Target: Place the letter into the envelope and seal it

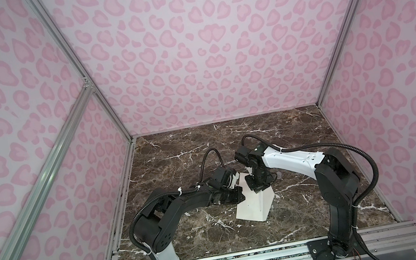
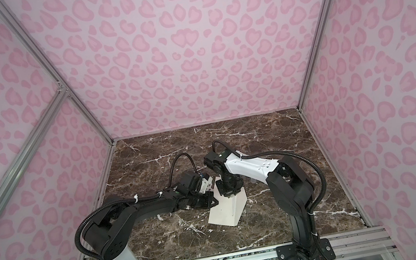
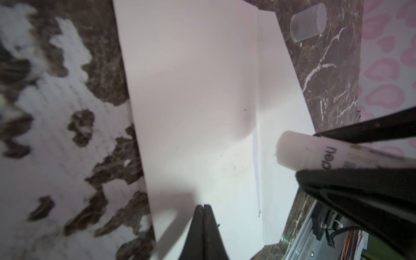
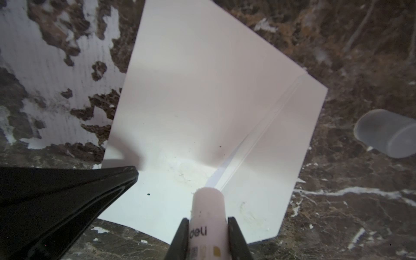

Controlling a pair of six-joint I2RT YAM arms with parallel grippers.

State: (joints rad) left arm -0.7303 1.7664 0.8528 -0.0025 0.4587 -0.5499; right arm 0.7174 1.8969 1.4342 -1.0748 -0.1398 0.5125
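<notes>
Envelope (image 1: 254,206) lies on the counter (image 1: 259,133) between both arms. The left jaws are shut tight, tips touching the envelope. The right jaws squeeze a glue stick (image 4: 208,216), its end just above the flap's fold. A clear cap (image 4: 387,135) lies on the counter nearby.

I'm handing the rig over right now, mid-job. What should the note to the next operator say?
Left gripper: shut, empty, tips on the envelope, apparently pinning it.
Right gripper: shut on the glue stick, its tip near the fold of the flap.
Envelope flat on the table, flap open; a thin pale edge at its mouth is probably the letter. The cap lies beside it.
Done: letter seemingly in, glue smears on the flap.
Left: finish gluing, fold flap down, press shut.
</notes>
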